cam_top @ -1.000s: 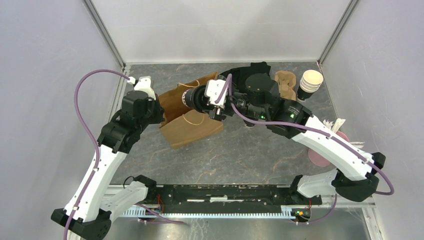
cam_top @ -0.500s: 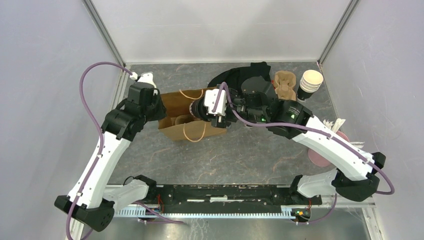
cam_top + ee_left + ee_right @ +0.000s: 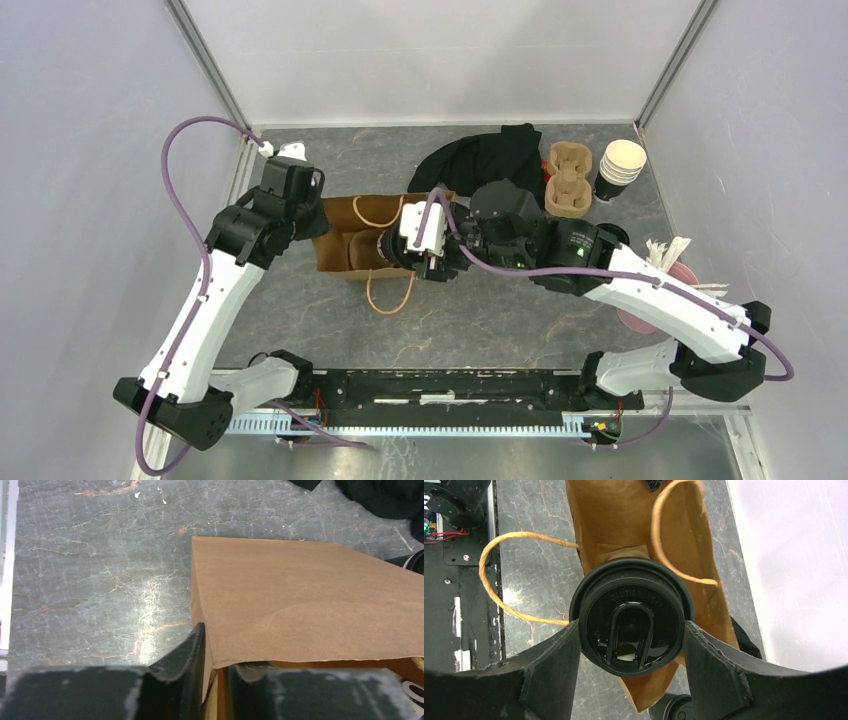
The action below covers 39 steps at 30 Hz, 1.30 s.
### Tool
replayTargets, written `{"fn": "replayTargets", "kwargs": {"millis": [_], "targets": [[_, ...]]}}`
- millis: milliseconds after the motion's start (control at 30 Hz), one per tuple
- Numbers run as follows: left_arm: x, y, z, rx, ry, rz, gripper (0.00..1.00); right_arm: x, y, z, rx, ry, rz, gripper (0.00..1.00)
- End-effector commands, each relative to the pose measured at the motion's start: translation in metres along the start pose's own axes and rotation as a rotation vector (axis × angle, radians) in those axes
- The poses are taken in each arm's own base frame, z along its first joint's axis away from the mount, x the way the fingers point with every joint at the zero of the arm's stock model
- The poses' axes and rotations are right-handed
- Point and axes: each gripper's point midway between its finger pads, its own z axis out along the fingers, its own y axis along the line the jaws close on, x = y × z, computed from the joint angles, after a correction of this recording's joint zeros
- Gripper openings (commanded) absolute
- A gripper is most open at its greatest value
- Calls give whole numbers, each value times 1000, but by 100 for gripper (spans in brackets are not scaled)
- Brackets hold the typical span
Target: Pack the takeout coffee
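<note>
A brown paper bag [image 3: 350, 212] stands upright on the table, mouth up. My right gripper [image 3: 408, 250] is shut on a takeout coffee, a black cup with a black sip lid [image 3: 631, 617], held sideways at the bag's mouth [image 3: 624, 525]. A second lidded black cup [image 3: 676, 709] peeks out below the bag in the right wrist view; the arm hides it from above. My left gripper [image 3: 218, 664] stands at the bag's left end. Its jaws are slightly parted, with the bag's paper edge [image 3: 212, 655] between them.
A black cloth [image 3: 490, 155] lies at the back. To its right are a cardboard cup carrier [image 3: 567, 180] and a stack of lidless cups [image 3: 620, 165]. A pink plate [image 3: 635, 312] and stirrers [image 3: 668, 250] sit at the right. The bag's twine handles [image 3: 390, 292] trail toward the front.
The bag has come down from a tilted pose to stand upright. My right gripper carried the cup down and toward the front at its mouth. The left jaws have parted around the bag's edge.
</note>
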Motion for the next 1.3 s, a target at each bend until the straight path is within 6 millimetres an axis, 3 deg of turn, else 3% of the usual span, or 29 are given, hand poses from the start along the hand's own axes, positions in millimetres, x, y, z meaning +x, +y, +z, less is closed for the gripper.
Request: {"fn": "replayTargets", "kwargs": {"millis": [0, 133, 367, 800, 1000, 1267], "targets": [[-9, 5, -7, -20, -47, -19, 19, -2, 3, -5, 79, 14, 21, 0], [-4, 6, -10, 25, -89, -10, 8, 7, 15, -2, 115, 81, -9, 0], [-7, -7, -28, 205, -256, 37, 8, 18, 31, 2, 201, 128, -82, 0], [37, -8, -34, 336, -257, 31, 6, 14, 40, 32, 242, 226, -215, 0], [39, -12, -40, 374, -261, 32, 6, 14, 40, 49, 257, 269, -226, 0], [51, -18, -38, 416, -220, -18, 6, 45, 51, 56, 264, 276, -269, 0]]}}
